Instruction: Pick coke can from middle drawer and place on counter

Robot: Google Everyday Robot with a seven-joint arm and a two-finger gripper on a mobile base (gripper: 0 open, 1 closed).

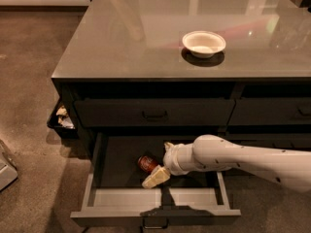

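The coke can (pixel 146 162) lies on its side on the dark floor of the open middle drawer (pixel 90 191), left of centre. My gripper (pixel 159 162) has reached down into the drawer from the right. Its cream fingers are open, one fingertip (pixel 155 177) in front of the can and the other (pixel 168 145) behind it, right at the can's right end. The can rests on the drawer floor. The counter (pixel 141 38) tops the dark cabinet above the drawer.
A white bowl (pixel 204 43) stands on the counter at the right. The top drawer (pixel 154 113) above the open one is shut. A small dark bin (pixel 60 120) with scraps sits on the floor at the cabinet's left. A pale object (pixel 6 170) is at the left edge.
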